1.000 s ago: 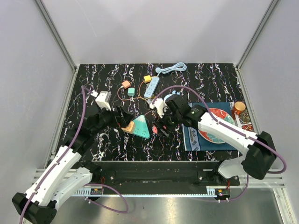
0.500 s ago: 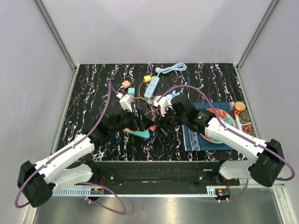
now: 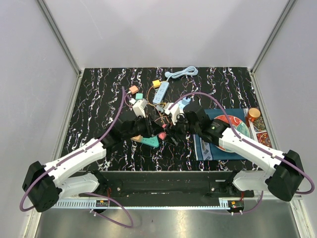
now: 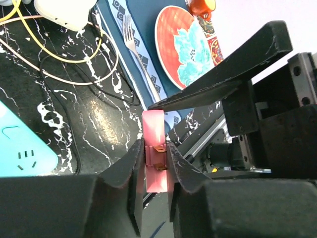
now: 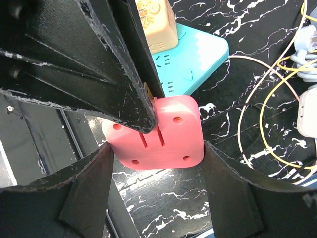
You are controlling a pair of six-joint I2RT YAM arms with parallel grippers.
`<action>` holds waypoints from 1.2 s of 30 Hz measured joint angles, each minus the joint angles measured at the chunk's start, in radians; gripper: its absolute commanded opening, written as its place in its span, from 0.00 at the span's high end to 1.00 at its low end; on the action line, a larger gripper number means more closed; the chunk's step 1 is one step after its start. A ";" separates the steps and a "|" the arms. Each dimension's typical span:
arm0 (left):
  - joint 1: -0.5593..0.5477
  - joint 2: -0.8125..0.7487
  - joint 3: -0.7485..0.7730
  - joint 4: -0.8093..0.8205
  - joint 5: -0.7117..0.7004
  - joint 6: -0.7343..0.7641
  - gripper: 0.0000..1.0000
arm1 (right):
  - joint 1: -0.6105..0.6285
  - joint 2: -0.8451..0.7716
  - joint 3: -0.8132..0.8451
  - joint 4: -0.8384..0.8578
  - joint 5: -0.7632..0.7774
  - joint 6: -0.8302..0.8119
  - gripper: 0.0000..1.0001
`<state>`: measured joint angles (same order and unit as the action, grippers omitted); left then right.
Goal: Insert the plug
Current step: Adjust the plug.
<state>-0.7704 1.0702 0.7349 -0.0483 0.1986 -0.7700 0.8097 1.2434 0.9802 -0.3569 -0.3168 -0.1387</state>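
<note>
A pink plug [image 3: 162, 135] hangs well above the table's middle, held between both grippers. In the left wrist view its brass prongs show, and my left gripper [image 4: 154, 149] pinches the plug [image 4: 154, 130] across its thin sides. From the other side my right gripper [image 5: 157, 149] is shut on the plug's [image 5: 161, 133] wide body, both fingers pressed on it. One left finger [image 5: 124, 64] overlaps the plug's top. A teal power strip [image 3: 149, 141] lies right beside them, its sockets [image 5: 190, 54] facing up, with a tan plug [image 5: 156, 20] sitting in it.
Two white adapters [image 3: 140, 106] [image 3: 172, 110] with yellow and pink cables [image 3: 148, 104] lie behind the grippers. A light blue strip [image 3: 161, 91] sits farther back. A red and teal plate [image 3: 231, 132], a fork [image 4: 140, 57] and an orange cup [image 3: 254, 114] rest on a blue mat [image 3: 203, 145] at right.
My left arm swung from the left side to the middle and its jaws closed on the pink plug, which the right gripper kept holding.
</note>
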 measured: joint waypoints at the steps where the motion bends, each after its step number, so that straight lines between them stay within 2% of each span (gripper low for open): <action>1: 0.000 0.000 -0.001 0.008 0.000 -0.008 0.93 | 0.000 0.000 -0.005 0.008 0.002 0.002 0.36; 3: 0.000 0.000 -0.007 0.024 0.000 -0.026 1.00 | 0.000 -0.003 -0.016 0.026 0.008 0.005 0.34; 5: 0.000 -0.003 -0.023 0.047 -0.001 -0.042 1.00 | 0.000 -0.011 -0.033 0.045 0.010 0.010 0.29; 7: 0.000 -0.008 -0.038 0.063 -0.002 -0.056 1.00 | 0.000 -0.016 -0.049 0.064 0.009 0.021 0.20; 9: 0.001 -0.024 -0.061 0.080 -0.009 -0.072 1.00 | 0.000 -0.016 -0.059 0.086 0.002 0.045 0.17; 14: 0.011 -0.105 -0.109 0.123 -0.034 -0.096 1.00 | 0.001 -0.016 -0.080 0.202 -0.015 0.177 0.01; 22: 0.103 -0.320 -0.246 0.181 -0.101 -0.135 1.00 | 0.001 -0.022 -0.126 0.395 -0.019 0.444 0.00; 27: 0.111 -0.422 -0.294 0.201 -0.145 -0.150 1.00 | -0.023 -0.032 -0.193 0.583 -0.056 0.647 0.01; 31: 0.112 -0.483 -0.331 0.251 -0.172 -0.179 1.00 | -0.079 0.001 -0.248 0.776 -0.143 0.824 0.07; 36: 0.112 -0.495 -0.364 0.314 -0.175 -0.221 1.00 | -0.094 0.117 -0.276 1.028 -0.236 0.999 0.16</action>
<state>-0.6582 0.5755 0.3714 0.2661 0.0238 -0.9913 0.7155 1.3602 0.7044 0.6708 -0.5526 0.8604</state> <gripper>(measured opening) 0.138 0.886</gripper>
